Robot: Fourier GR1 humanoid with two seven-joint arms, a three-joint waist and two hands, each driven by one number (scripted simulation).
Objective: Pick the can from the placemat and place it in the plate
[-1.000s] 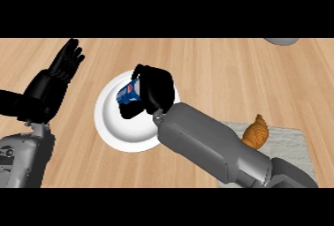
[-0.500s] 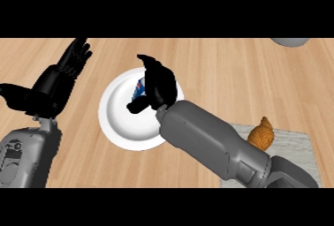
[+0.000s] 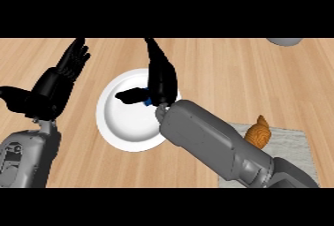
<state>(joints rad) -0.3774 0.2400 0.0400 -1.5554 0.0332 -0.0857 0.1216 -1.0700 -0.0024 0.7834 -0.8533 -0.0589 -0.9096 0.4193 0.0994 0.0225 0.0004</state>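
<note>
Right robot hand (image 3: 160,79) is over the round white plate (image 3: 124,132) at frame centre-left, fingers straight and pointing to the top of the frame, thumb out to the left; it's spread open and nothing is gripped. The small blue can (image 3: 149,101) is mostly hidden behind that palm, only a blue sliver shows just under the thumb, within the plate's outline, so I judge it's sitting in the plate, not on the grey cloth placemat (image 3: 291,143) at lower right. Can't tell if it's upright or on its side. Handling guess: small metal can, rigid, light, smooth wall so likely slippery and prone to roll if laid down; best hold is thumb against fingers across the middle of the cylinder wall, not the rims. Label: too little of the can visible, no brand or writing readable. Left robot hand (image 3: 55,88) rests at the left of the frame, open, fingers up, off the plate. An orange-brown croissant-like pastry (image 3: 259,133) sits on the placemat, partly behind the right forearm. Light wooden surface (image 3: 228,66) carries it all.
</note>
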